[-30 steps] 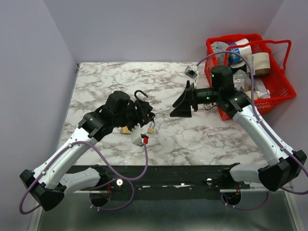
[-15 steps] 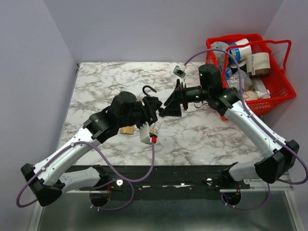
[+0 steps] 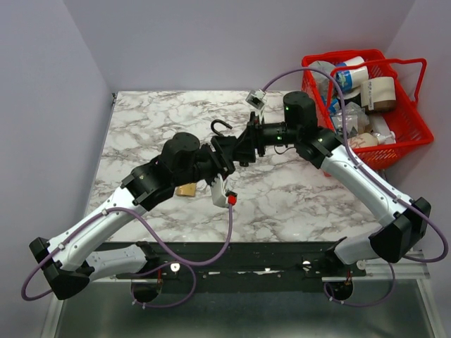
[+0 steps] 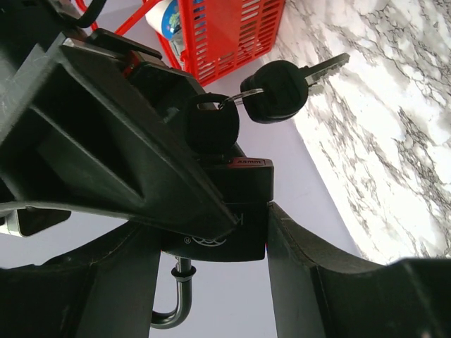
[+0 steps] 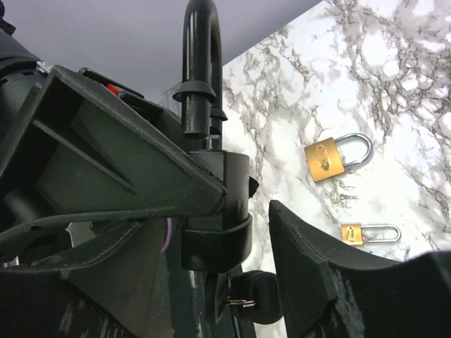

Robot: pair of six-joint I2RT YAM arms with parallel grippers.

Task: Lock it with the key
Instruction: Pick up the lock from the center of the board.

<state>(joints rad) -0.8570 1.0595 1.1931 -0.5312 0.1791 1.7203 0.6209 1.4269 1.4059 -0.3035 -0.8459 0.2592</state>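
Observation:
My left gripper point(image 3: 223, 153) is shut on the squat black padlock point(image 4: 229, 215), held off the table with its black shackle point(image 3: 220, 127) open. The key bunch has black heads: one key point(image 4: 211, 127) sits in the lock's end, the other point(image 4: 280, 89) hangs from the ring. My right gripper point(image 3: 244, 148) is open, its fingers either side of the padlock point(image 5: 220, 204). A gap shows between the lock and its right finger point(image 5: 324, 274). The keys point(image 5: 252, 301) hang just below the lock. In the top view a black key head shows just below my right gripper's fingers.
Two brass padlocks point(image 5: 328, 158) point(image 5: 352, 234) and a small silver key bunch point(image 5: 340, 197) lie on the marble table point(image 3: 296, 197). One brass padlock shows in the top view point(image 3: 186, 189). A red basket point(image 3: 412, 123) full of items stands at the back right.
My right gripper has moved left and closed the distance to the padlock. My left arm has carried the padlock right and further back to meet it.

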